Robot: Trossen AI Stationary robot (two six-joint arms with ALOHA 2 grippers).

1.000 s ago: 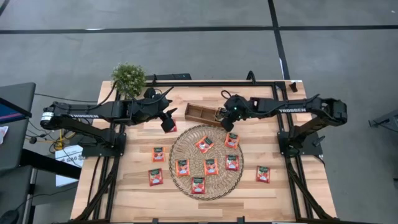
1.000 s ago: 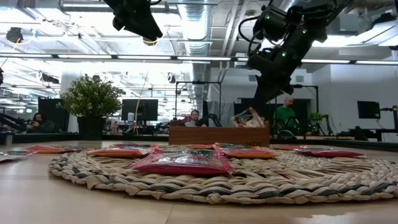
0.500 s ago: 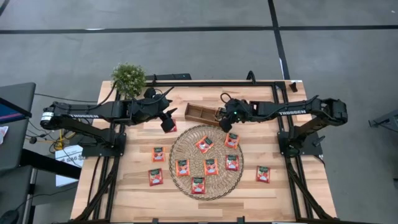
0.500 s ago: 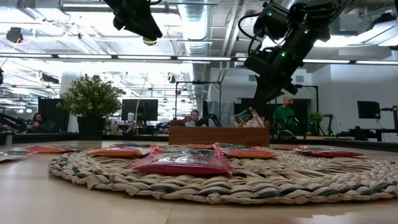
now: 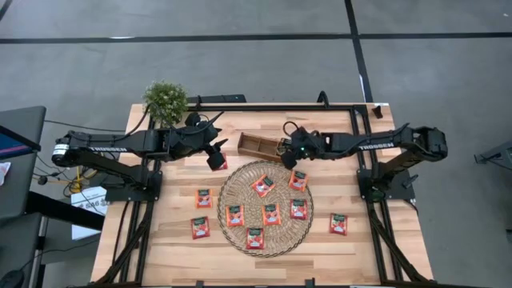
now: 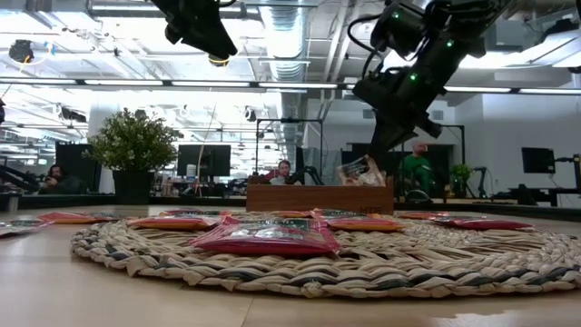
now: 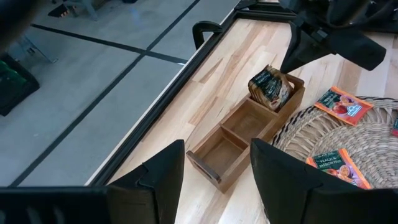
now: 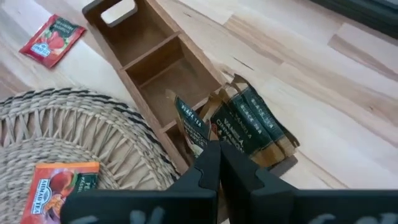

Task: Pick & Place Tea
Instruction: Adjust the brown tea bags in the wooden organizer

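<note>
A brown wooden tray (image 5: 256, 145) with compartments lies at the table's far middle. Dark green-and-brown tea sachets (image 8: 249, 124) stand bunched in its right end compartment, leaning out over the rim. My right gripper (image 5: 285, 157) is shut, its tips just above that bunch (image 7: 270, 87). Several red-orange tea sachets (image 5: 270, 213) lie flat on the round woven mat (image 5: 280, 236); three more lie on the wood around it. My left gripper (image 5: 218, 158) hangs open and holds nothing, high above another red sachet (image 8: 53, 40) left of the tray. My right gripper (image 8: 219, 149) slants down from the table's right with its shut tips at the top of the dark sachets (image 7: 277, 74) in the tray's end compartment. Whether the tips touch them I cannot tell.
A small potted plant (image 5: 166, 100) stands at the far left corner. A black frame (image 5: 264, 104) runs along the table's far edge and down both sides. Bare wood lies near the front edge, left and right of the mat.
My right gripper has rolled about its own long axis in place over the tray's right end, staying shut. My left arm has kept still.
</note>
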